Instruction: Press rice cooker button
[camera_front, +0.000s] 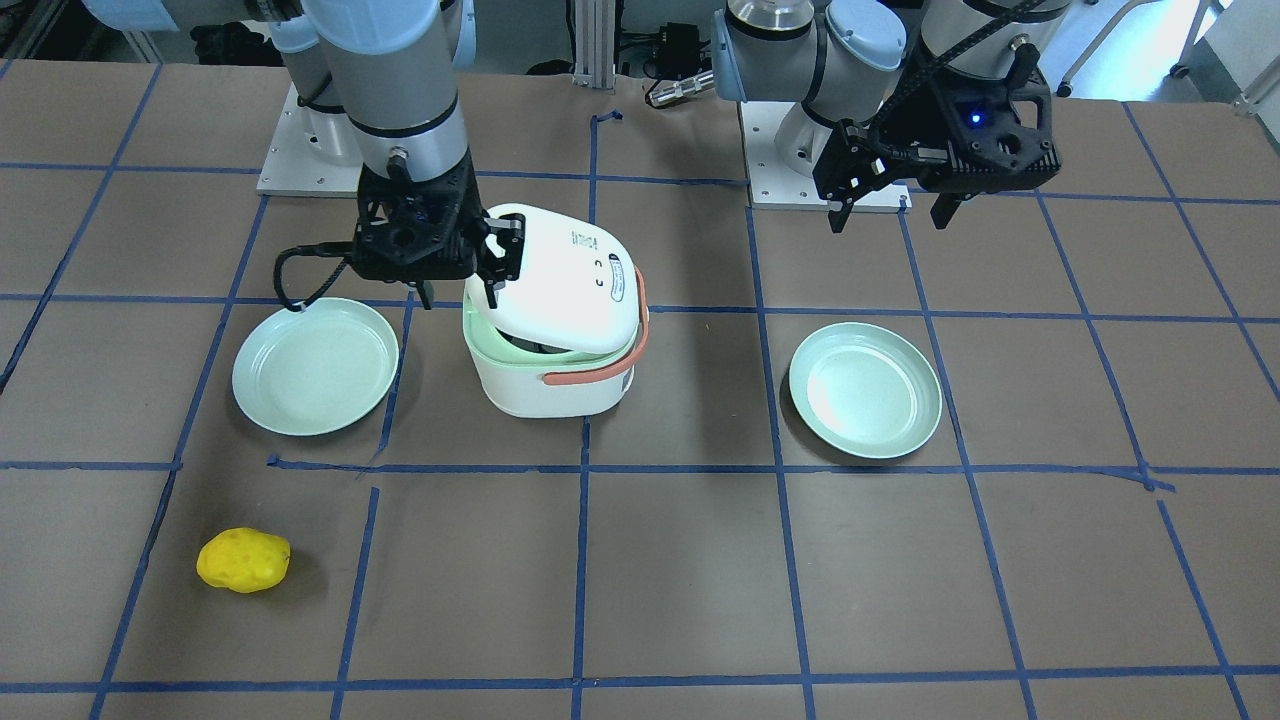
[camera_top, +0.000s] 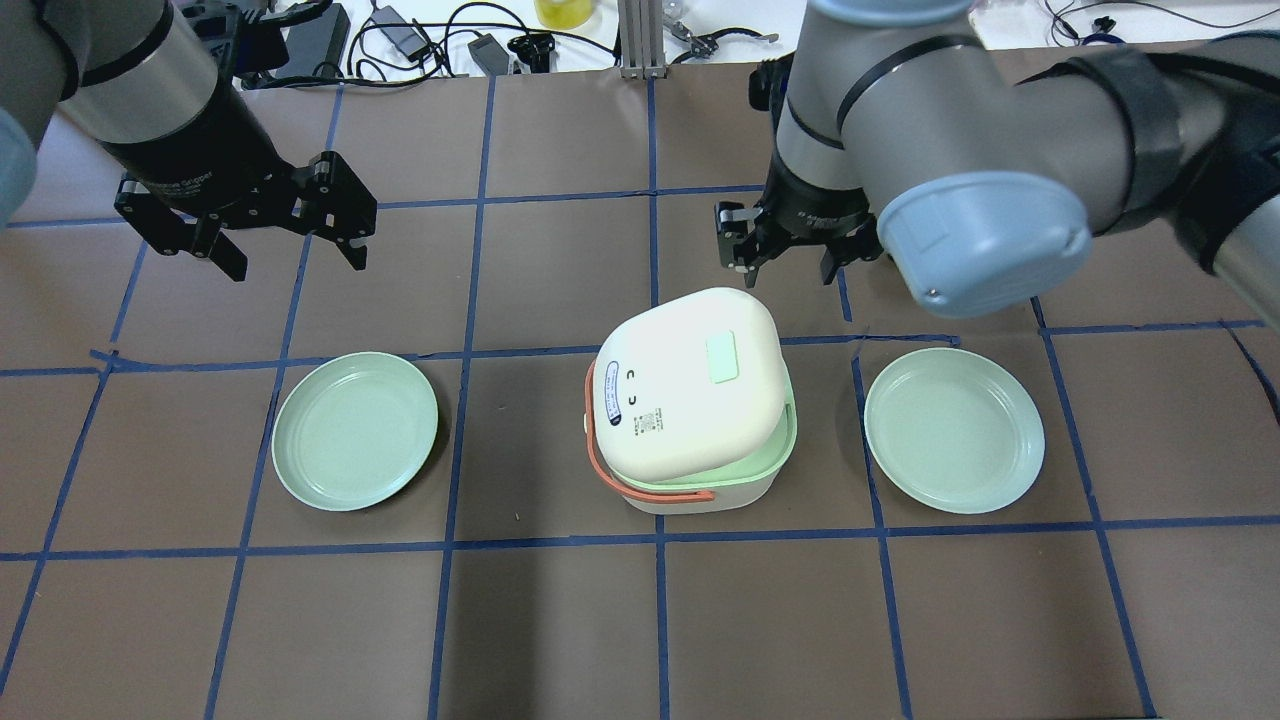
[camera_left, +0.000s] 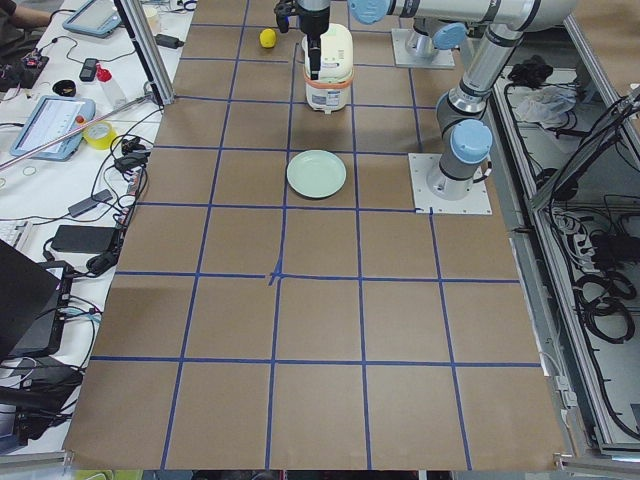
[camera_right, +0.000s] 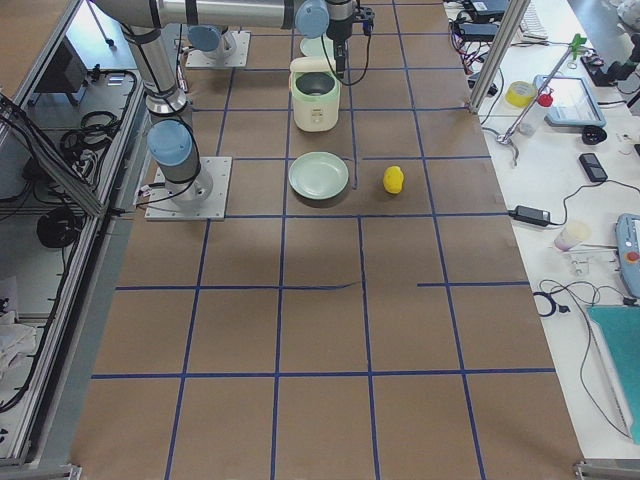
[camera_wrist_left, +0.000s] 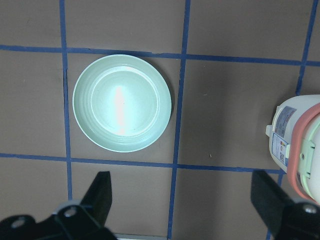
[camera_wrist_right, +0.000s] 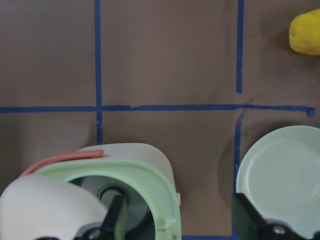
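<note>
The white rice cooker (camera_front: 560, 340) with an orange handle stands mid-table, and it also shows in the overhead view (camera_top: 690, 400). Its lid is tilted ajar, showing the green inner rim (camera_wrist_right: 150, 175). A pale green rectangular button (camera_top: 722, 358) sits on the lid top. My right gripper (camera_front: 460, 292) is open above the cooker's edge facing the plate on my right, by the raised lid; it also shows from overhead (camera_top: 785, 265) and in its wrist view (camera_wrist_right: 182, 217). My left gripper (camera_top: 297, 255) is open and empty, high above the table, far from the cooker.
Two pale green plates lie either side of the cooker, one (camera_top: 355, 430) on my left and one (camera_top: 955, 430) on my right. A yellow lumpy object (camera_front: 243, 560) lies near the operators' side. Blue tape lines grid the brown table.
</note>
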